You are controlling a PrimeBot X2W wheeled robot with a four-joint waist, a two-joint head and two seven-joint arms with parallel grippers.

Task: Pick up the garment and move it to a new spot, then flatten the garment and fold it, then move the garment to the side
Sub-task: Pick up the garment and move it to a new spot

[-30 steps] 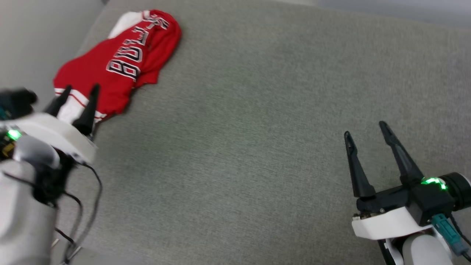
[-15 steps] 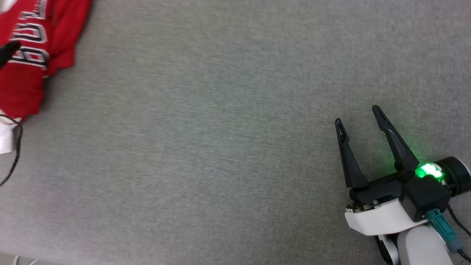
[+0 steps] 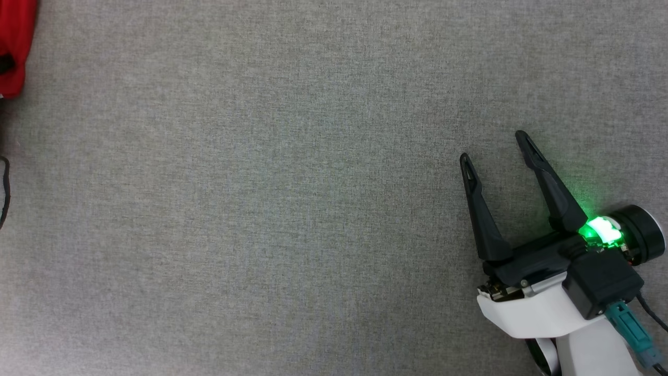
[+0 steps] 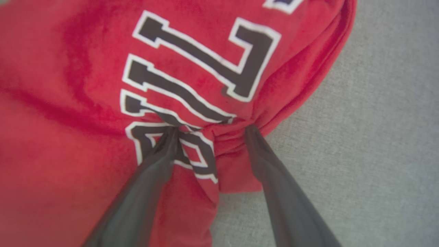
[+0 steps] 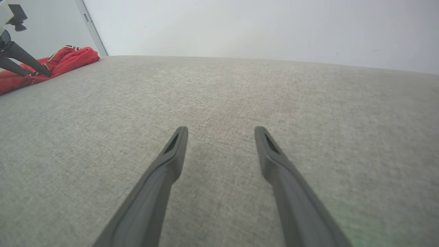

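The garment (image 4: 85,164) is a red jersey with black, white-outlined letters, lying crumpled on the grey cloth surface (image 3: 292,198). In the left wrist view my left gripper (image 4: 211,132) is open, both fingertips pressed down into the lettered part, with a small bunch of red cloth between them. The head view has a red strip of the garment (image 3: 13,47) at its top left edge. My right gripper (image 3: 493,146) is open and empty at the lower right, far from the garment. From the right wrist, the right gripper (image 5: 221,132) hovers over bare grey cloth, with the garment (image 5: 65,58) and left gripper (image 5: 41,73) far left.
The grey surface runs wide between the garment and my right gripper. A pale wall (image 5: 257,27) rises behind the surface's far edge. A black cable (image 3: 4,193) hangs at the left edge of the head view.
The head camera has swung right, so the garment and left arm have slid off to the left. The left gripper has moved from the sleeve end onto the lettering. The right gripper has moved lower, close to the surface.
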